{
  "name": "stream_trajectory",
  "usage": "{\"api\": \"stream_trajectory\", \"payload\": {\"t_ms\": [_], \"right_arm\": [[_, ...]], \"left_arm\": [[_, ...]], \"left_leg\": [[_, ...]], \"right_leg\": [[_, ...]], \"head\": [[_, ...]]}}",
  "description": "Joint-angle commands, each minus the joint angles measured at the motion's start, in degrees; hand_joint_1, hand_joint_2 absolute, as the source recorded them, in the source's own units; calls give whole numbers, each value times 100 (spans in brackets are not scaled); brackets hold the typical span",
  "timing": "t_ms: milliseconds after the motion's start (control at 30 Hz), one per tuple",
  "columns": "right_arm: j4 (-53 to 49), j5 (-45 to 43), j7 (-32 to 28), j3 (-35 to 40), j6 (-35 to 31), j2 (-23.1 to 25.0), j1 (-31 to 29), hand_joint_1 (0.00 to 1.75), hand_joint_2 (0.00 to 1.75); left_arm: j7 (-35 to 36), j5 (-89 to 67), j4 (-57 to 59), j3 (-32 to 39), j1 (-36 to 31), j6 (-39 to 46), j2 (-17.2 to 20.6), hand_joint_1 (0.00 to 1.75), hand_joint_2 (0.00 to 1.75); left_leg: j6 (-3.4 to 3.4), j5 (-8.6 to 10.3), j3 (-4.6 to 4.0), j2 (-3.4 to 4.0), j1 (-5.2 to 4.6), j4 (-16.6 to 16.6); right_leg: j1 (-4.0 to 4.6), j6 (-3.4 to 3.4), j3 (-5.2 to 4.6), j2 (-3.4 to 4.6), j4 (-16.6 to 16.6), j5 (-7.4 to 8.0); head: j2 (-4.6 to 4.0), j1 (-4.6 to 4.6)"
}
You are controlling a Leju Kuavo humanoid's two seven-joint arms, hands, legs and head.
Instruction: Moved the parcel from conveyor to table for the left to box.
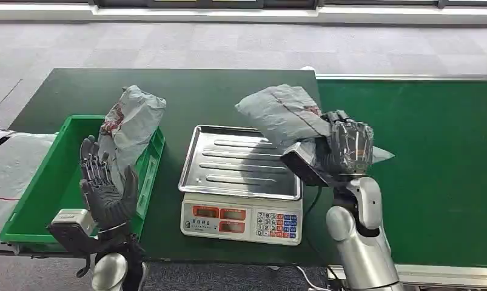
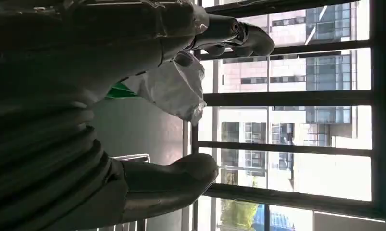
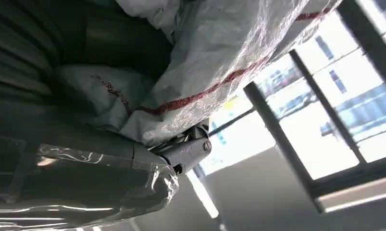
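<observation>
Silver arms [image 1: 362, 242] — dark fingers [image 1: 95, 167]

Parcel [image 1: 283, 115] held aloft, over scale pan's far right corner.
Grey crumpled poly bag w/ red markings, tilted; gripped at its right end, by table/conveyor edge. Seen close in right wrist view [image 3: 219, 62].

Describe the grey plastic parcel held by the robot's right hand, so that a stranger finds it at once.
Start at the silver weighing scale in the middle of the dark green table. Above its tray's far right corner, the right hand grips a crumpled grey plastic parcel. The other grey parcel leans in the green bin.
</observation>
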Motion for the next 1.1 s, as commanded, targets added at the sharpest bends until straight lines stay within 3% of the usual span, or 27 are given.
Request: {"api": "stream_trajectory", "payload": {"t_ms": [33, 500, 533, 600, 633, 1100], "right_arm": [[1990, -615, -183, 883, 117, 271, -755, 175, 175], [2421, -719, -221, 955, 177, 336, -1090, 175, 175], [2387, -673, -259, 994, 92, 301, -1063, 0, 175], [2438, -685, -322, 1092, 242, 273, -1049, 0, 175], [2448, -685, -317, 1102, 245, 276, -1040, 0, 0], [2483, -829, -391, 1026, 258, 184, -997, 0, 0]], "left_arm": [[12, 59, 329, 230, -322, 31, 17, 0, 175], [-19, 104, 483, 191, -433, 82, 66, 0, 175], [-22, 107, 503, 187, -455, 84, 74, 0, 175], [-20, 112, 568, 163, -504, 86, 95, 0, 175], [-20, 112, 581, 159, -523, 86, 99, 0, 175], [-50, 125, 594, 133, -554, 96, 98, 0, 175]], "left_leg": [[0, 0, 21, 28, 5, -11], [-1, 4, 9, 4, 6, -5], [-1, 4, 15, 5, 9, -9], [-1, 4, 14, 2, 7, -8], [0, 6, 23, 5, 9, -16], [-1, 5, 15, -2, 7, -9]], "right_leg": [[6, -3, 14, 26, -14, 9], [-4, -2, 9, 3, -5, 4], [0, -3, 16, 4, -11, 5], [-1, -2, 16, 1, -9, 4], [2, -3, 25, 3, -19, 8], [1, -2, 17, -3, -12, 4]], "head": [[0, 0], [0, 0], [0, 0], [0, 0], [0, 0], [0, 0]]}}
